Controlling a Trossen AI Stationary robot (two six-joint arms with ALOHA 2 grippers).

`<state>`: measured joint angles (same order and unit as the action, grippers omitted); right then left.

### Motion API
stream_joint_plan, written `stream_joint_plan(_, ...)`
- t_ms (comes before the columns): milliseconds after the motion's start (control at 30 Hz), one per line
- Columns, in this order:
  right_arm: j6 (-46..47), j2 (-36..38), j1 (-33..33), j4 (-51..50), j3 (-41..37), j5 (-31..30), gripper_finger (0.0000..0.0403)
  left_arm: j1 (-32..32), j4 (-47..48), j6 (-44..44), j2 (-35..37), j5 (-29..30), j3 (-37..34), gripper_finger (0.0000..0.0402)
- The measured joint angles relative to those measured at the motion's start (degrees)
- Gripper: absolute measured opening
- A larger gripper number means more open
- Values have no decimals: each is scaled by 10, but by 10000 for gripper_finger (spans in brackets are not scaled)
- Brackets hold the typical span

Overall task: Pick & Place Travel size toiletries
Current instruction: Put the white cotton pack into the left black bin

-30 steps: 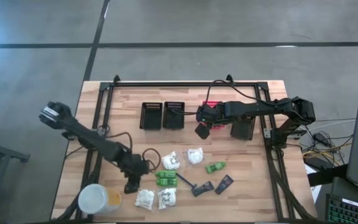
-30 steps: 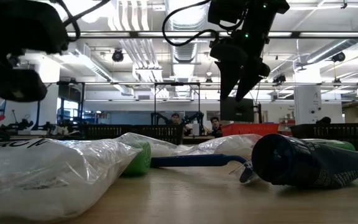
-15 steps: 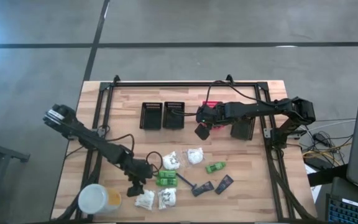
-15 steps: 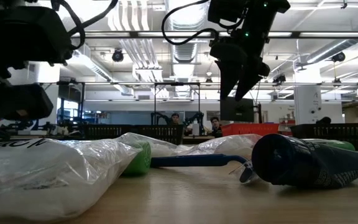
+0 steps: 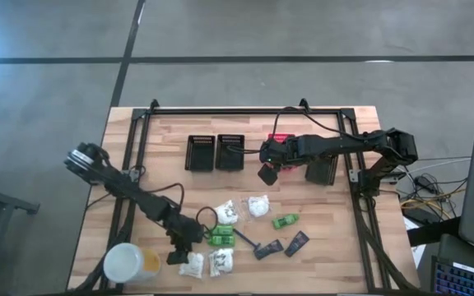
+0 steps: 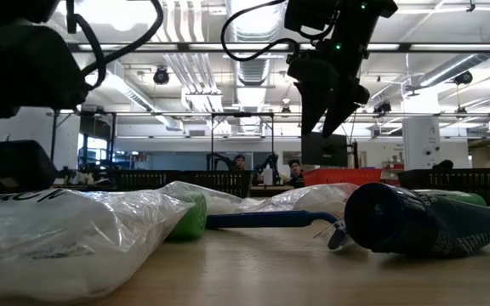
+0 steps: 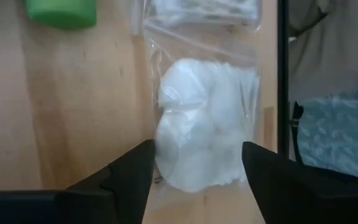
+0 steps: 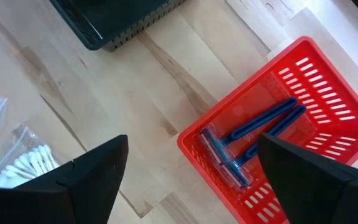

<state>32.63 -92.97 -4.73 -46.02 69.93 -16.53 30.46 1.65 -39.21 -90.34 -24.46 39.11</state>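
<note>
The toiletries lie near the table's near edge: white crinkly packets point(image 5: 192, 264) point(image 5: 220, 261) point(image 5: 227, 212) point(image 5: 257, 205), green packs point(image 5: 220, 236) point(image 5: 284, 221), a thin razor point(image 5: 249, 243) and dark sachets point(image 5: 267, 248) point(image 5: 296, 242). My left gripper point(image 5: 179, 253) point(image 7: 194, 180) is open, with its fingers on either side of a white packet of cotton pads point(image 7: 204, 134), apart from it. My right gripper point(image 5: 267, 168) point(image 8: 191, 168) hangs open above the red basket point(image 8: 328, 74), where blue razors point(image 8: 253, 134) lie flat on the bottom.
A white-and-yellow round tub point(image 5: 127, 265) stands at the near left corner. Two black baskets point(image 5: 201, 152) point(image 5: 230, 152) sit side by side toward the far edge, and a dark basket point(image 5: 321, 168) sits by the right arm. Black frame rails point(image 5: 220, 109) border the table. People point(image 6: 241, 161) sit far behind.
My left arm has swung toward the table's near edge and has come down, bringing its gripper over the white packet at the near edge. The toiletries have stayed where they were.
</note>
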Motion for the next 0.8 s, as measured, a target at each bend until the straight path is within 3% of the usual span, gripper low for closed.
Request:
stream_joint_plan(233,2,0,0,0,0,1,324,1,-1,4,-10,-4,0,176)
stream_joint_plan(600,3,0,0,0,0,2,294,0,2,17,-6,-4,0,17)
stream_joint_plan(800,0,0,0,2,0,1,278,0,15,-34,60,1,0,4)
